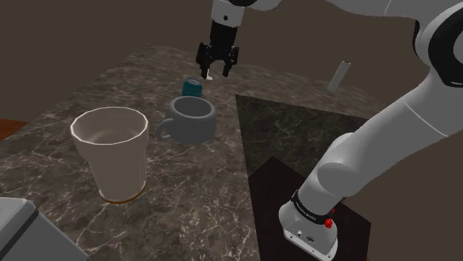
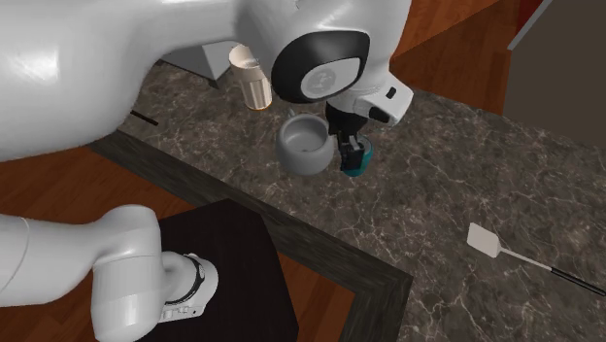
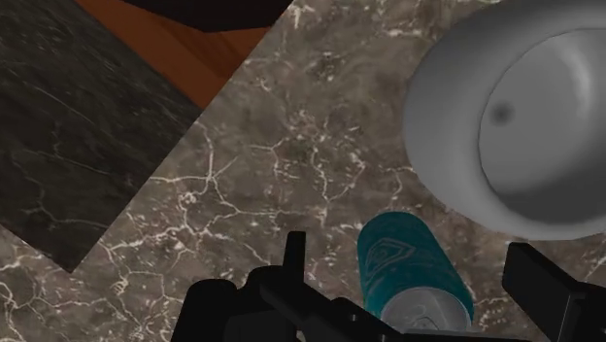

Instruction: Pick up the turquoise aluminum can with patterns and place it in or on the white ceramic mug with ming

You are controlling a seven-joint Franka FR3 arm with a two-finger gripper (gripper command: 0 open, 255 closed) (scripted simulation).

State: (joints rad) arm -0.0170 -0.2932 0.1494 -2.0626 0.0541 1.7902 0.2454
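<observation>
The white arm is reaching out over the dark marble-patterned countertop. Its black two-finger gripper is hanging just above the small turquoise can with a pale swirled pattern. The can is standing upright on the counter, right beside the squat plain-grey mug with a handle (whether the two are actually touching, I cannot tell). It is on the side of the mug away from the handle.

Looking along the hand in the wrist view, the fingers are standing well apart. The can is sitting between them and neither finger is touching it, so nothing is being held. The mug's rounded wall is showing just past the can.

A tall cream cup with faceted sides and a brownish base is standing towards the shoulder view's left, apart from the mug. A white spatula with a dark handle is lying on the counter at the second exterior view's right, well away from the rest.
</observation>
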